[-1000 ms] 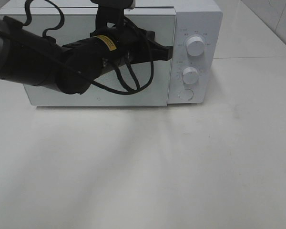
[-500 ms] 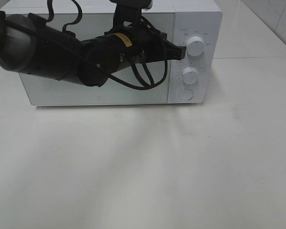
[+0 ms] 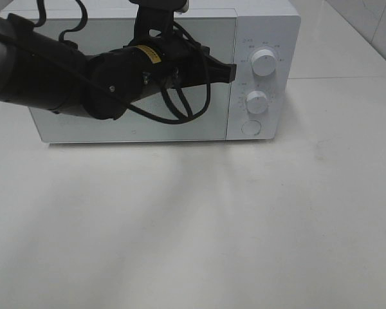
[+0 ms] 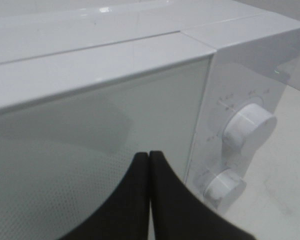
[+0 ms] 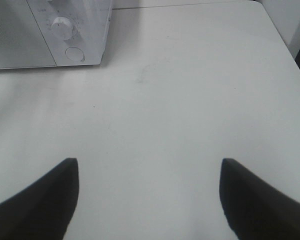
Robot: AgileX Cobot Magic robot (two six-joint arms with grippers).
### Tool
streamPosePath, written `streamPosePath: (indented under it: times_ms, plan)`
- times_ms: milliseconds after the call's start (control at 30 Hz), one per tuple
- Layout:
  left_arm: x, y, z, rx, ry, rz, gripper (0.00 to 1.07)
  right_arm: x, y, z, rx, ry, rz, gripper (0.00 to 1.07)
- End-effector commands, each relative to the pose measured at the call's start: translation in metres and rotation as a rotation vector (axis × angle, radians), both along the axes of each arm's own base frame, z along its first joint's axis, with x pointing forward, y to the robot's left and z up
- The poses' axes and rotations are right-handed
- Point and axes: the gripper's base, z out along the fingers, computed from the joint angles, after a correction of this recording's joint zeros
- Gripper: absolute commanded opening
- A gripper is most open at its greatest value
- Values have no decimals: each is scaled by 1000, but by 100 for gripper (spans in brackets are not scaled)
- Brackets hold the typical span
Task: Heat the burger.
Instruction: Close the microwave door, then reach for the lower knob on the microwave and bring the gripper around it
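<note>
One step seems left: turning the upper knob (image 3: 264, 62). The microwave (image 3: 257, 26) is shut, the burger unseen, perhaps inside. Just left of the knob, the left gripper (image 3: 230, 67) is pressed together; the right gripper (image 5: 149, 162) hangs apart over the table (image 5: 190, 90).

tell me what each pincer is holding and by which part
Nothing: the left pincer is shut empty by the microwave, the right pincer open and empty.

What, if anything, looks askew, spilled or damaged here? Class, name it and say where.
Nothing stands out. The microwave sits square with its door shut flush, both knobs intact. The left gripper hangs shut before the door; no spill shows on the table.
</note>
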Motion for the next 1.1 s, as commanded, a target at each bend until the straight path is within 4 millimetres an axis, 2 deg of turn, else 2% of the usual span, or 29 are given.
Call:
streamPosePath:
  times_ms: [33, 267, 333, 433, 600, 800, 867, 967, 1033, 1100]
  plan:
    - [-15, 7, 5, 10, 10, -11, 0, -3, 0, 0, 3, -28, -7, 75]
    - [-39, 26, 5, 68, 82, -35, 0, -3, 0, 0, 3, -28, -7, 75]
    - [-54, 39, 7, 107, 106, -50, 0, -3, 0, 0, 3, -28, -7, 75]
    - [-58, 42, 8, 116, 120, -56, 0, -3, 0, 0, 3, -28, -7, 75]
    - [-80, 59, 12, 166, 211, -91, 0, -3, 0, 0, 3, -28, -7, 75]
    - [-88, 71, 17, 176, 241, -92, 0, -3, 0, 0, 3, -28, -7, 75]
    - [-93, 90, 20, 185, 288, -69, 0, -3, 0, 0, 3, -28, -7, 75]
    - [-93, 96, 21, 187, 300, -57, 0, -3, 0, 0, 3, -28, -7, 75]
    - [-93, 122, 28, 190, 360, -7, 0, -3, 0, 0, 3, -28, -7, 75]
    - [-93, 127, 31, 190, 367, 3, 0, -3, 0, 0, 3, -28, -7, 75]
